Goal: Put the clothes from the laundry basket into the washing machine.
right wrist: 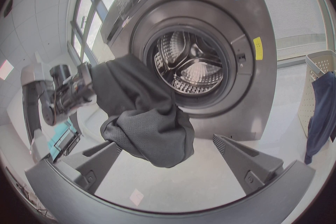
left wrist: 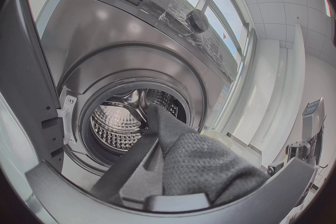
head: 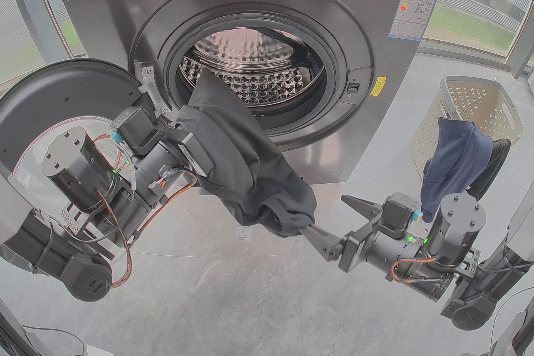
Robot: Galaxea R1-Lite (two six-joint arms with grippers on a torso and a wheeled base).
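A dark grey garment (head: 245, 162) hangs in front of the washing machine's open drum (head: 250, 68), its top corner reaching about the middle of the opening. My left gripper (head: 189, 126) is shut on its upper part, just left of the opening; in the left wrist view the cloth (left wrist: 196, 161) covers the gripper (left wrist: 154, 172). Below and to the right, my right gripper (head: 325, 215) is open, with the garment's lower bunched end (right wrist: 154, 133) hanging at its fingertips. A blue garment (head: 456, 162) is draped over the laundry basket (head: 484, 101) at the right.
The machine's round door (head: 61, 90) stands swung open at the left, behind my left arm. The basket stands on the floor to the right of the machine (right wrist: 315, 74), with something black beside the blue cloth. Bare grey floor (head: 233, 285) lies in front.
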